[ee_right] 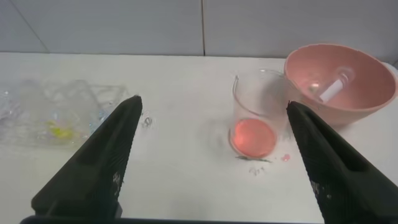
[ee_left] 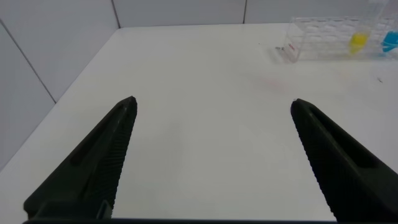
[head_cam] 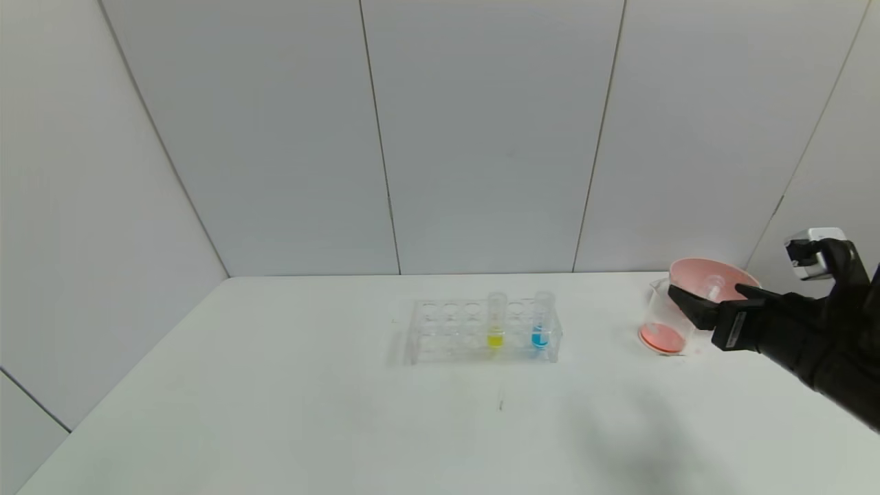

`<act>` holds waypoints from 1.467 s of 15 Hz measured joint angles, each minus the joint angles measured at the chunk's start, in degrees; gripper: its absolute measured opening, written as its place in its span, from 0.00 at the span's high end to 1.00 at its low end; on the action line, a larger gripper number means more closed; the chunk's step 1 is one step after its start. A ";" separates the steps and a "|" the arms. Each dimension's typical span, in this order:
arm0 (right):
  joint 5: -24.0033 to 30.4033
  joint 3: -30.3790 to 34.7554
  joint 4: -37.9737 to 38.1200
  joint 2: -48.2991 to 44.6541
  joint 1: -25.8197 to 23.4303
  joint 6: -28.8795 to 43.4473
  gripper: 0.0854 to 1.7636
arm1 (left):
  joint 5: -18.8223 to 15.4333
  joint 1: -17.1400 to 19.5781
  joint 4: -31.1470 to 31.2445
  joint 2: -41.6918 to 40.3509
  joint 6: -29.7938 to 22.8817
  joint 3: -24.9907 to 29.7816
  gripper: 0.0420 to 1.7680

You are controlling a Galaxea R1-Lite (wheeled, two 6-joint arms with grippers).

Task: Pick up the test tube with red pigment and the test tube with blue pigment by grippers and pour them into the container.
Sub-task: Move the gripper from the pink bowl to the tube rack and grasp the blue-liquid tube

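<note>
Pink bowl (head_cam: 715, 275) holds an emptied tube lying tilted, just behind the container (head_cam: 665, 323) of red liquid. Right gripper (ee_right: 211, 112), jaws spread, faces it. The test tube with blue pigment (head_cam: 542, 320) stands upright in the rack (head_cam: 481, 330). Left gripper (ee_left: 211, 109) hovers spread.

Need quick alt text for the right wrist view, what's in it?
The right gripper, fingers open, faces the container holding red liquid on the white table. A pink bowl with an empty tube stands beside it.
</note>
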 joint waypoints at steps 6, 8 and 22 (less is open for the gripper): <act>-24.11 2.21 -1.01 0.28 23.94 4.21 0.05 | 0.00 0.00 -0.02 0.00 0.00 0.00 0.00; -26.55 0.94 -3.77 4.50 28.44 4.75 0.04 | 0.00 0.00 0.00 0.00 0.00 0.00 0.00; -24.15 -22.24 -8.34 31.70 23.39 -0.46 0.04 | 0.00 0.00 -0.02 0.00 0.00 0.00 0.00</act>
